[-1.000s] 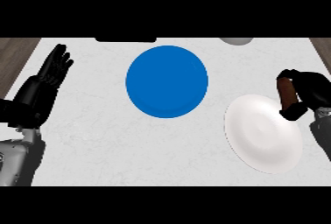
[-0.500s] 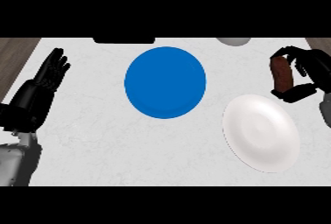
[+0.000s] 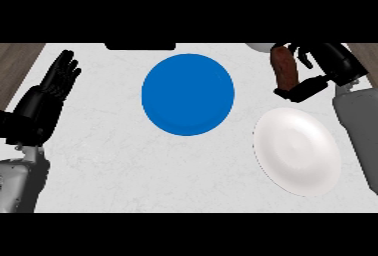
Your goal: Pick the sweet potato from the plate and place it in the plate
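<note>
A brown sweet potato (image 3: 284, 67) hangs upright in the upper right, with my right hand (image 3: 325, 62) curled round it, above and beyond the white plate (image 3: 297, 151). The white plate lies bare at the right of the counter. A blue plate (image 3: 187, 93) lies bare at the centre, to the left of the held sweet potato. My left hand (image 3: 46, 97) rests open at the left edge, fingers pointing up.
A dark object (image 3: 140, 46) sits at the counter's far edge, centre left. A grey round thing (image 3: 260, 47) peeks in at the far edge beside the sweet potato. Wooden floor (image 3: 18, 57) shows past the counter's left and right sides.
My right hand has lifted the sweet potato up and away from the white plate, toward the far edge and slightly left. The left hand has stayed put.
</note>
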You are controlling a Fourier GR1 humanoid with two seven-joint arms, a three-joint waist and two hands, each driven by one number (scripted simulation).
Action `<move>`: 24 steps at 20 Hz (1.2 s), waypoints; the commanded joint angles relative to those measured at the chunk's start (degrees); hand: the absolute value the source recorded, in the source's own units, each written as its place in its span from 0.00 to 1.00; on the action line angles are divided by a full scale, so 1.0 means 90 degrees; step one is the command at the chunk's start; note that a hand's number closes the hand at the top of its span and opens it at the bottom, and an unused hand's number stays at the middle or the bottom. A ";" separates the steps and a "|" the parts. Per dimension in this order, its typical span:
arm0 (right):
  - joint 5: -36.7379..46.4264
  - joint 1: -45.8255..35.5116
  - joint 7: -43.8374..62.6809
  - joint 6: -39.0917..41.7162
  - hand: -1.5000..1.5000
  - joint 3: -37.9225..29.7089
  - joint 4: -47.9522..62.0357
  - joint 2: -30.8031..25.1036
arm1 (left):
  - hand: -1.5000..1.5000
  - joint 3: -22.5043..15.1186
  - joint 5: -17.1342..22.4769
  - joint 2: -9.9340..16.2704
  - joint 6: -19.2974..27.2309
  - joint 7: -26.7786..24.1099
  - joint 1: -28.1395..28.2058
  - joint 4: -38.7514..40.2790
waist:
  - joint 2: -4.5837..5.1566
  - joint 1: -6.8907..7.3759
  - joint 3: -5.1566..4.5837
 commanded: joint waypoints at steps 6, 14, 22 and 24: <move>0.0270 -0.0833 0.1004 -0.0381 1.00 0.0415 0.0324 0.1589 | 0.50 0.0243 0.0101 0.0018 -0.0337 -0.0449 0.0249 0.0173 | 0.0023 0.0054 -0.0002; 0.0741 -0.2100 0.1393 -0.0992 1.00 0.0426 0.2138 0.2568 | 0.50 -0.0031 -0.0242 -0.0352 -0.0001 -0.0149 -0.0011 0.0067 | 0.0055 0.0137 0.0000; 0.0945 -0.2847 0.1012 -0.2091 1.00 0.0617 0.4136 0.2786 | 0.50 -0.0045 -0.0186 -0.0290 -0.0218 0.0015 -0.0015 -0.0219 | 0.0094 0.0304 0.0000; 0.0878 -0.2624 0.1090 -0.2285 1.00 0.1240 0.4329 0.2789 | 0.50 -0.0129 -0.0198 -0.0393 -0.0131 0.0288 -0.0571 -0.0009 | 0.0136 0.0442 0.0001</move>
